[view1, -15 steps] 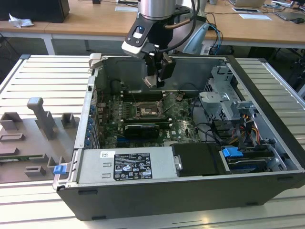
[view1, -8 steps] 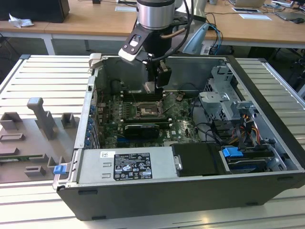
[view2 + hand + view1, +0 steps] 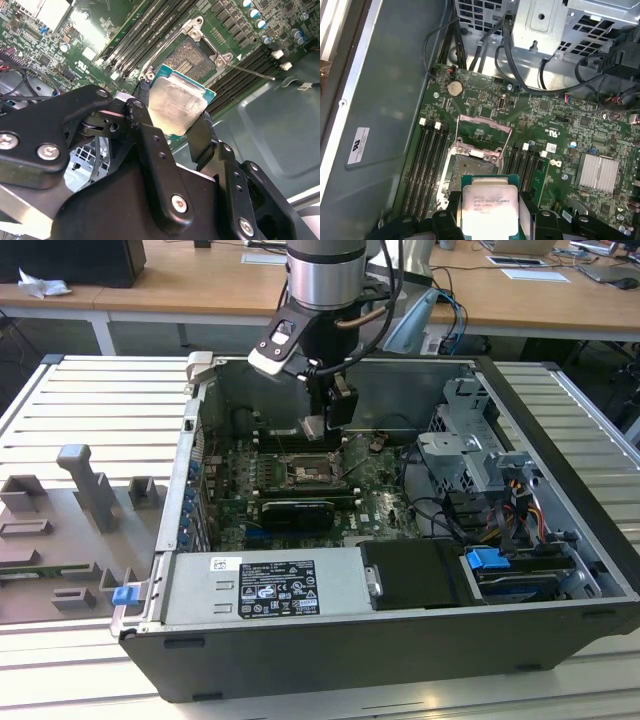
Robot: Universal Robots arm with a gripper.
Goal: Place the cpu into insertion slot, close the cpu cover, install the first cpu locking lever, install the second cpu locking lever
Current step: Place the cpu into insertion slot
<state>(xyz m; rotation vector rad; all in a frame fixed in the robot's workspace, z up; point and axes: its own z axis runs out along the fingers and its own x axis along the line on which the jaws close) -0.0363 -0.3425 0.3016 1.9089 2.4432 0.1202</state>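
Note:
My gripper (image 3: 318, 422) hangs inside the open computer case, shut on the cpu (image 3: 315, 427), a pale silvery square chip. In both wrist views the black fingers (image 3: 201, 134) press on two opposite edges of the cpu (image 3: 176, 102) (image 3: 489, 212). The chip hovers above the green board, a little off to one side of the insertion slot (image 3: 194, 54) (image 3: 466, 172) (image 3: 303, 473). That dark square socket lies uncovered. The cpu cover (image 3: 485, 120), a thin metal frame, stands flipped open at the socket's far edge. A thin locking lever (image 3: 250, 71) sticks out beside the socket.
Long memory slots (image 3: 426, 160) flank the socket on both sides. A black graphics card (image 3: 295, 512) lies near it, with the power supply (image 3: 270, 585) in front. Drive cage (image 3: 470, 450) and cables (image 3: 520, 75) fill the exterior view's right. Grey fixtures (image 3: 85, 490) stand outside the case.

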